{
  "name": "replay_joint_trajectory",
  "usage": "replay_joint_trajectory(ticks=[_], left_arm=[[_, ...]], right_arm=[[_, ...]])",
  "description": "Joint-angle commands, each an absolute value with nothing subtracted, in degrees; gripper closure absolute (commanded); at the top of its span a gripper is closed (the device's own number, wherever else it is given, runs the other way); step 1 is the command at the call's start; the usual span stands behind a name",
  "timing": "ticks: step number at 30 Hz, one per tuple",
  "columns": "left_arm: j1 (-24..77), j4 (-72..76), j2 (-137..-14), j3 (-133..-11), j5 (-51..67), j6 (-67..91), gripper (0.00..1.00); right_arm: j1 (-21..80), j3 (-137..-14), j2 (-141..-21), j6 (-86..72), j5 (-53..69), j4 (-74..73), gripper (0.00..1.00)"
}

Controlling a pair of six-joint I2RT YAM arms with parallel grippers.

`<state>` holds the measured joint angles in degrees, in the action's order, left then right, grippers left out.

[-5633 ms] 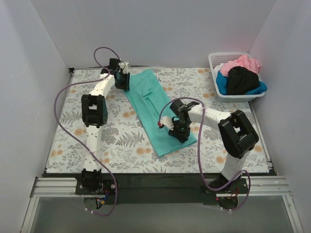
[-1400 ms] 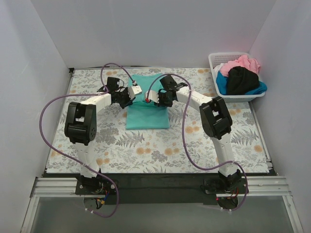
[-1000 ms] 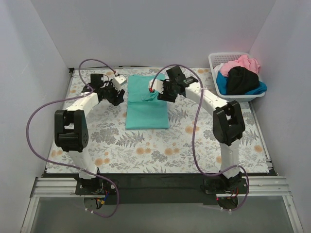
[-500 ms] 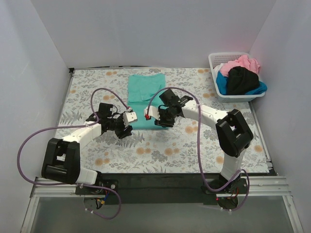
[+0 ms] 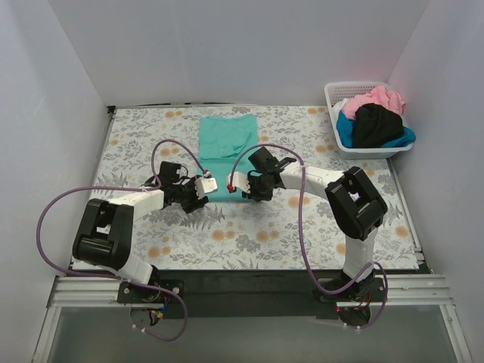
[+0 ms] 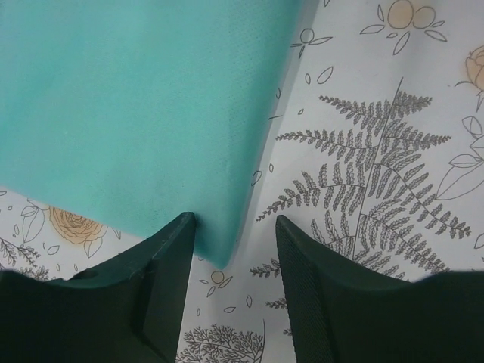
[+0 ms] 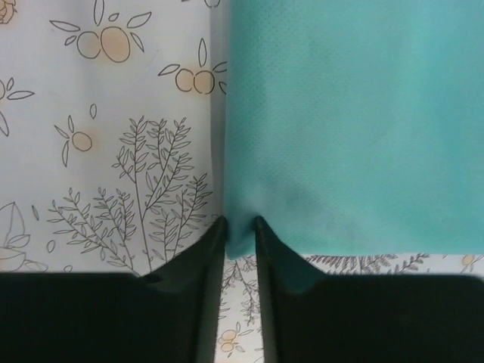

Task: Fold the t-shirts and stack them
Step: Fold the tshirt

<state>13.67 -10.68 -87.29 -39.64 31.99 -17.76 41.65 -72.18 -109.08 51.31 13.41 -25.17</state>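
A teal-green t-shirt [image 5: 227, 140] lies folded into a narrow rectangle on the floral cloth, long side running away from me. My left gripper [image 5: 205, 188] is low at its near-left corner, open, with the teal corner [image 6: 215, 242] between the fingers and not pinched. My right gripper [image 5: 239, 184] is at the near-right corner, closing on the teal shirt's corner [image 7: 240, 234]. Pink [image 5: 376, 98], black [image 5: 376, 125] and blue [image 5: 409, 138] shirts lie heaped in the basket.
The white lattice basket [image 5: 355, 85] stands at the back right against the right wall. The grey-and-orange floral table cloth [image 5: 318, 219] covers the table. White walls close in the left, back and right sides. Purple cables loop over both arms.
The left gripper moved from the shirt's far end to its near edge. Over the last half second the left gripper edged in to the near-left corner. The shirt has been straightened.
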Motion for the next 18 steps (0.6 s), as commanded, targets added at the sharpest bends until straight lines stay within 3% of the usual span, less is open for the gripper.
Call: replay_joint_trajectory(ticks=[1,2,3,9,18], left_arm=[[14.15,-8.61,-88.85,-38.58,28.84,-20.56,0.55],[14.32,-8.79,-89.55,-38.58,27.78,-20.83,0.66],[14.33,-8.96,-89.73,-38.67,27.51,-21.35,0.72],[14.33,-12.39,-87.28,-42.09,29.35,-18.73,0.99],[14.24,-20.91,-83.15,-53.69,32.78,-14.06,1.00]], right_arm=[[41.49,-70.67,-111.00,51.06,11.96,-22.50,0.78],[41.48,-70.58,-111.09,50.98,11.61,-22.50,0.92],[41.57,-70.40,-111.01,50.72,11.25,-22.33,0.99],[41.22,-71.01,-106.37,50.27,10.02,-23.55,0.99],[38.58,-80.49,-100.81,51.15,12.04,-31.98,0.99]])
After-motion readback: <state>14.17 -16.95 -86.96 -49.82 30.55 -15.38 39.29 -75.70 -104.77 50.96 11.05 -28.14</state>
